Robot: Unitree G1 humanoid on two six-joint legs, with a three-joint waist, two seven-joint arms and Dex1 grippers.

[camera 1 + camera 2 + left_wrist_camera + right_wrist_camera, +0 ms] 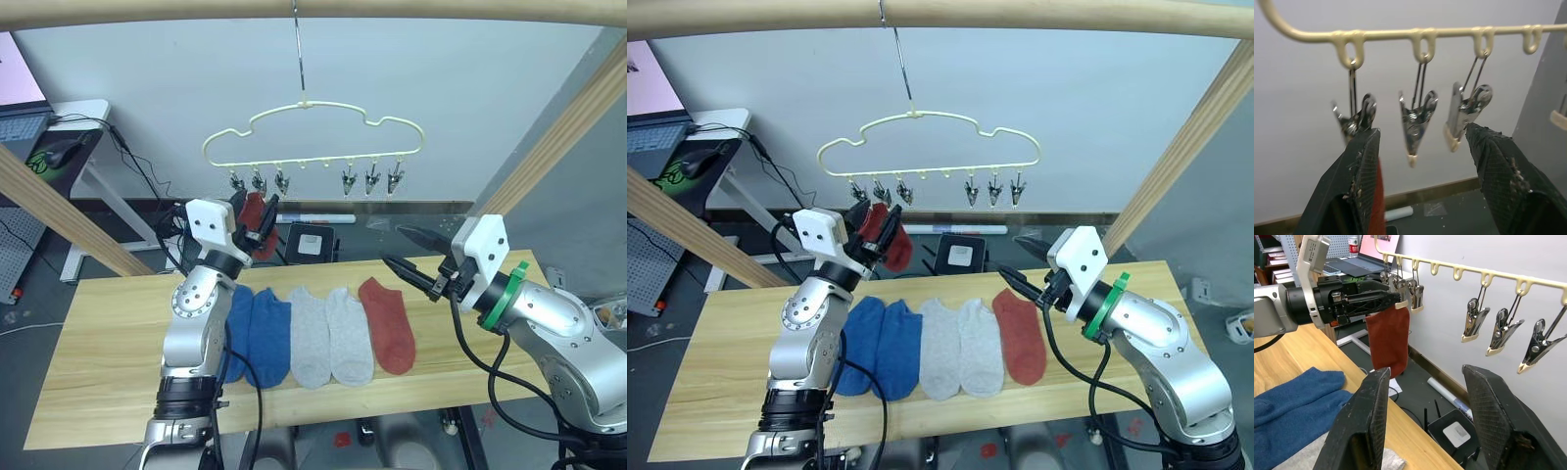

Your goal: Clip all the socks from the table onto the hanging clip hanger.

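The pale yellow clip hanger (313, 132) hangs from the top pole with a row of metal clips (1418, 120). My left gripper (255, 208) is raised just under the leftmost clips, fingers apart. A rust red sock (1387, 340) hangs between them. Its top edge sits at those clips, and I cannot tell which clip holds it. On the table (98, 372) lie two blue socks (257, 333), two grey socks (328, 338) and another rust red sock (387, 323) side by side. My right gripper (392, 246) hovers open and empty over the table's far edge, right of the row.
Slanting wooden poles stand at the left (59, 211) and right (558, 137), with a horizontal pole overhead. Behind the table, a black box (312, 242) and cables lie on the floor. A desk with a laptop (24, 122) is at the far left.
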